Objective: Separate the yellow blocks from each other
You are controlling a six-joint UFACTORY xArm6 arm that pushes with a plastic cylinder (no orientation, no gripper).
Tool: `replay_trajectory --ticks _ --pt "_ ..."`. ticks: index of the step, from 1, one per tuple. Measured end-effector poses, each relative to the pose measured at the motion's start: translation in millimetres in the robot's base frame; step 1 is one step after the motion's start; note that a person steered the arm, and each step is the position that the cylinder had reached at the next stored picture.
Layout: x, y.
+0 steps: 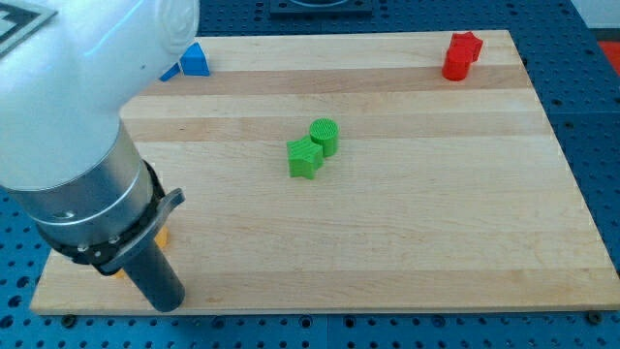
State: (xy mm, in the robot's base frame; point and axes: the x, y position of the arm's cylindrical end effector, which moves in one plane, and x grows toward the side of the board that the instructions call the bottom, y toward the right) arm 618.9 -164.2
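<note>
The arm's big white and grey body fills the view's left and hides most of the yellow blocks. Only a yellow sliver (162,237) shows beside the arm's metal collar, and another small yellow sliver (115,272) shows just left of the rod; their shapes cannot be made out. My tip (166,304) rests near the board's bottom left edge, just below and right of these slivers. I cannot tell if it touches either one.
A green star block (304,158) and a green cylinder (325,137) touch each other mid-board. A red block (462,53) sits at the top right. A blue block (195,60) sits at the top left, with another blue piece (171,72) partly hidden by the arm.
</note>
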Motion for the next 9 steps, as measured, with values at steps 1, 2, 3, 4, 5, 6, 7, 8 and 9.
replay_trajectory --ticks 1,2,3,4,5,6,7,8,9 --pt "-1 -39" --pt "-1 -79" --pt "-18 -85" --pt "-42 -71" --pt "-44 -38" --pt "-58 -14" --pt "-72 8" --pt "-75 45" --pt "-75 88"
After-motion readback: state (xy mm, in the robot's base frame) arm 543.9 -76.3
